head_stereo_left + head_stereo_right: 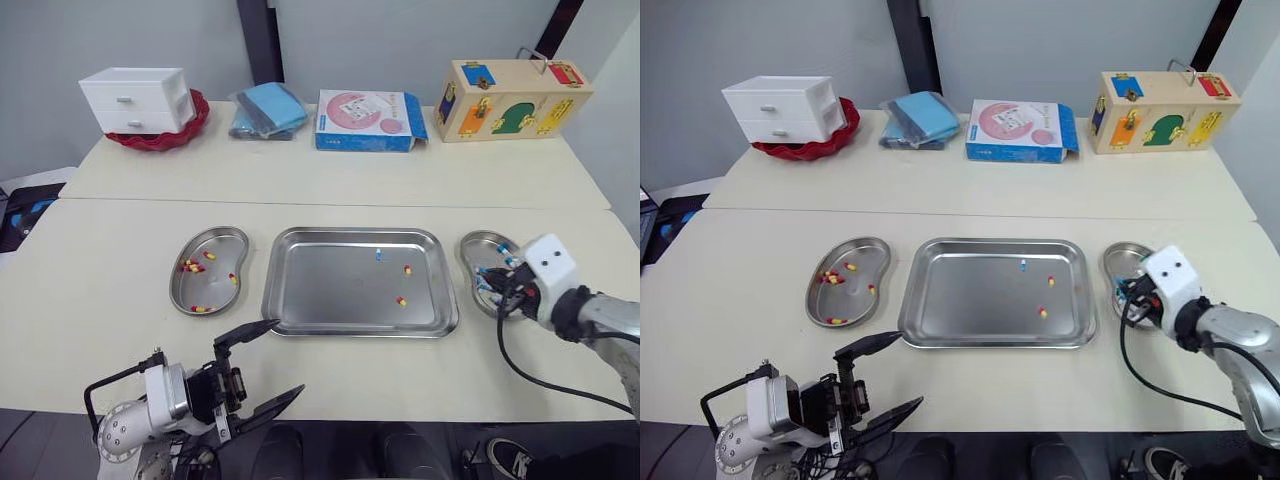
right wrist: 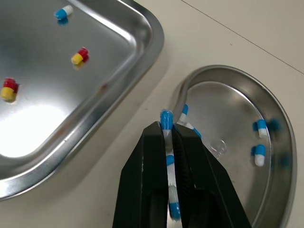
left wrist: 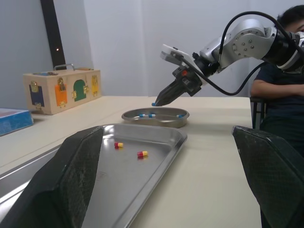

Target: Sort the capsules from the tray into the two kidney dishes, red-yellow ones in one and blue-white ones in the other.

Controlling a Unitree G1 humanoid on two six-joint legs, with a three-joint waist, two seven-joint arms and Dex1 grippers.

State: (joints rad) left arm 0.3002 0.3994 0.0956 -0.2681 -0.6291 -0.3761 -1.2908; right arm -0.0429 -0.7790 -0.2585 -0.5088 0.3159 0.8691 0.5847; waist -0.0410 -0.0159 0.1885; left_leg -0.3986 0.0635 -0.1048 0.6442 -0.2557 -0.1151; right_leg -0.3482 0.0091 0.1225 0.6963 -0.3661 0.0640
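The steel tray [image 1: 330,290] lies mid-table and holds one blue-white capsule [image 1: 379,254] and two red-yellow capsules [image 1: 407,269] [image 1: 401,300]. To its left, a kidney dish [image 1: 205,285] holds several red-yellow capsules [image 1: 190,265]. The right kidney dish [image 1: 478,247] holds several blue-white ones [image 2: 259,153]. My right gripper [image 1: 503,293] hovers over that dish's near rim on the tray side. It is shut on a blue-white capsule [image 2: 166,118], whose blue end sticks out past the fingertips. My left gripper [image 1: 288,357] stands open near the table's front edge, left of the tray's near corner, and is empty.
Along the back of the table are a white drawer unit [image 1: 140,100] in a red bowl, a folded blue cloth [image 1: 268,110], a blue and pink box [image 1: 368,120] and a wooden latch box [image 1: 510,98]. A person [image 3: 285,71] sits beyond the table's right end.
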